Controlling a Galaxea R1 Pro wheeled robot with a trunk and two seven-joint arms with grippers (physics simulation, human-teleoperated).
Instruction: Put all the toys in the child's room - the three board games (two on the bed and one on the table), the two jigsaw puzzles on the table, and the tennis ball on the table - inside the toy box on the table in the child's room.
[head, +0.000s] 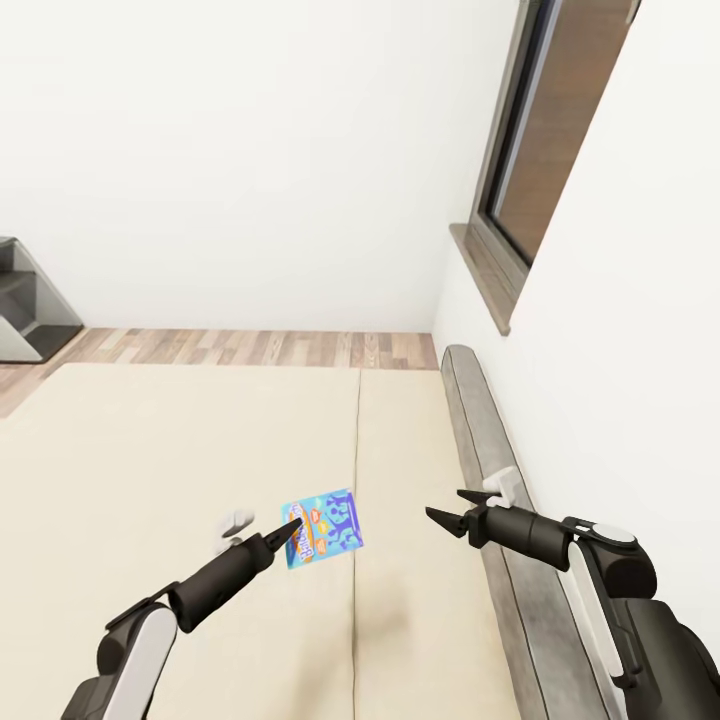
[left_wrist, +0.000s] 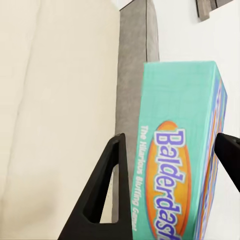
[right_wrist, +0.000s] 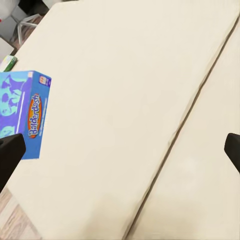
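I am gripping the blue board game (head: 322, 528) in my left gripper (head: 291, 526) above the bed (head: 180, 450), nothing blocking, right gripper (head: 447, 521) hanging open beside the headboard (head: 480, 440).

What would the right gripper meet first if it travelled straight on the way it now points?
Most likely the beige mattress: the right gripper looks open and points across the bed. The blue Balderdash box sits off to one side of its line, though depth is hard to judge.
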